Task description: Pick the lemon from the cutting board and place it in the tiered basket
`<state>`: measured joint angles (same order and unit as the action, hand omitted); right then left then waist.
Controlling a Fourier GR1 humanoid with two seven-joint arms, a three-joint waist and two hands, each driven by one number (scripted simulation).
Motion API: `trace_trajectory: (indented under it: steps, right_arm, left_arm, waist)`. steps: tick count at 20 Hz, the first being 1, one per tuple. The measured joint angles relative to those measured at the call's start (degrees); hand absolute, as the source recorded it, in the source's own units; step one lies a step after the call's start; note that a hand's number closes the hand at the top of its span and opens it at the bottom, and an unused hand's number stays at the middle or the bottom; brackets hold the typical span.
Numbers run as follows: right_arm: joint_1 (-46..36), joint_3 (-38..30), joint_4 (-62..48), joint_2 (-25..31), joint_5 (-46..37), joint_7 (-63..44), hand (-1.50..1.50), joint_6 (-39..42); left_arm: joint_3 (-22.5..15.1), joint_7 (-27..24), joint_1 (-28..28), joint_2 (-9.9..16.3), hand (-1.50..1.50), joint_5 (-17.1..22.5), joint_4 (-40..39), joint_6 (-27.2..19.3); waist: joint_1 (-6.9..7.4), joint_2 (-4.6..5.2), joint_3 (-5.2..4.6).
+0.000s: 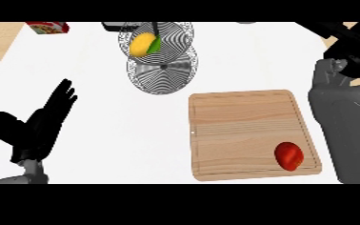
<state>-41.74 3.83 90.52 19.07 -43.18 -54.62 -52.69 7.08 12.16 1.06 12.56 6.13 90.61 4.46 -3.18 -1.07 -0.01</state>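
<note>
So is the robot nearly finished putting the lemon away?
Looks nearly done. The lemon already sits in the top tier of the wire basket, off the cutting board, where only a red fruit remains. Nothing is being carried: the left robot hand rests open at the left. The right arm is up beside the board, its hand hard to make out.

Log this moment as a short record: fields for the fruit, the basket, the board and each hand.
lemon: yellow lemon with a green patch, lying in the upper tier of the wire tiered basket
board: light wooden cutting board, carries only a red tomato-like fruit near its lower right corner
left hand: black left hand, open, fingers up, resting at the left edge
right hand: black right hand at the upper right edge, fingers unclear, holding nothing visible
other: red box at the top left
</note>
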Motion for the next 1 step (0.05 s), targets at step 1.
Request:
trace_trajectory:
  steps: [1]
  right_arm:
    - [2.5, -0.4, 3.3, 1.4, 0.5, -0.5, -1.50, 1.0]
  left_arm:
    - [-0.5, 0.5, -0.2, -0.3, 0.00, -0.1, 0.9, -0.1]
  waist:
    - [0.28, 0.09, 0.00]
